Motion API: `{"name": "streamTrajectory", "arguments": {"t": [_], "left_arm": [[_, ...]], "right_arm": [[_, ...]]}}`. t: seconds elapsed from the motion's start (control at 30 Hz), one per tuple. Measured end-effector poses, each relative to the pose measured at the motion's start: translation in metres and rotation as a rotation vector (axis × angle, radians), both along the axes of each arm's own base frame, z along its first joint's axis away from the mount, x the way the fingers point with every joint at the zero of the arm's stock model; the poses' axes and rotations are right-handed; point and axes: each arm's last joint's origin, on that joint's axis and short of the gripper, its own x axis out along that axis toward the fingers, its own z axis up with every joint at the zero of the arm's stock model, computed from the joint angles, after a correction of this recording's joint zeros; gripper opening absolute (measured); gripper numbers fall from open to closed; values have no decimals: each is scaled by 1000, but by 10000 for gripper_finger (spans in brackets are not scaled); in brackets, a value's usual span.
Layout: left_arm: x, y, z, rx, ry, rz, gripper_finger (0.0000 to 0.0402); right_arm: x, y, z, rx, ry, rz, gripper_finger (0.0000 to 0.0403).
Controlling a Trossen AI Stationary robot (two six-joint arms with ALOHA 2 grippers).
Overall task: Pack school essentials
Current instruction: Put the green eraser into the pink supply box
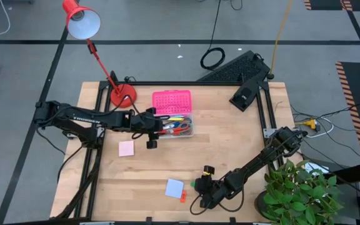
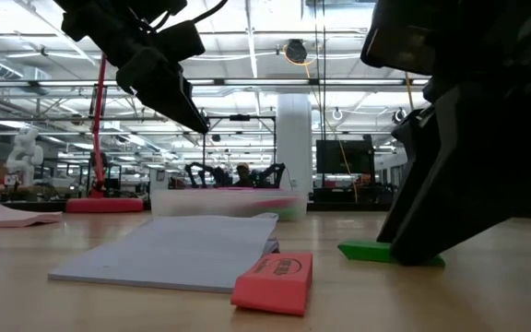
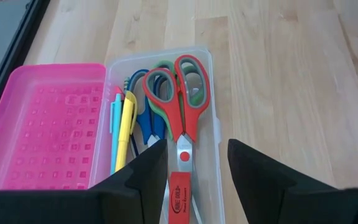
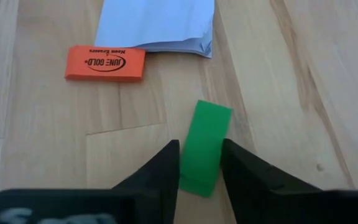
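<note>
green eraser (image 4: 202, 148) between right gripper's (image 4: 199, 167) parted fingers, perhaps touching, red eraser (image 4: 105, 63) and blue pad (image 4: 157, 23) near, left gripper (image 3: 197, 163) released over box (image 3: 214, 134)

The right claw (image 4: 199, 163) hides the green eraser's (image 4: 205, 146) near end.

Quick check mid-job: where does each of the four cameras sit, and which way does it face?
High: overhead, straight down; both arms show.
Low: table height, facing the room; red eraser in front, both arms loom.
Left wrist: over the box; open left gripper below.
Right wrist: over the green eraser; open right gripper straddles it.
Shared: low and right wrist both show the erasers and blue pad.
</note>
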Motion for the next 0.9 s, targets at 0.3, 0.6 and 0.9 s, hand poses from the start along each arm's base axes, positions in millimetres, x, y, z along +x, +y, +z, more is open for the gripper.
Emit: {"name": "streamTrajectory", "arguments": {"t": [0.3,0.6,0.9], "left_arm": [[0,0,0,0,0,0,173],[0,0,0,0,-4,0,173],[1,0,2,-10,-23,-1,172]], "right_arm": [[0,0,0,-15,0,23,94],[0,-1,5,-23,-7,43,93],[1,-4,16,-41,-31,78,93]]}}
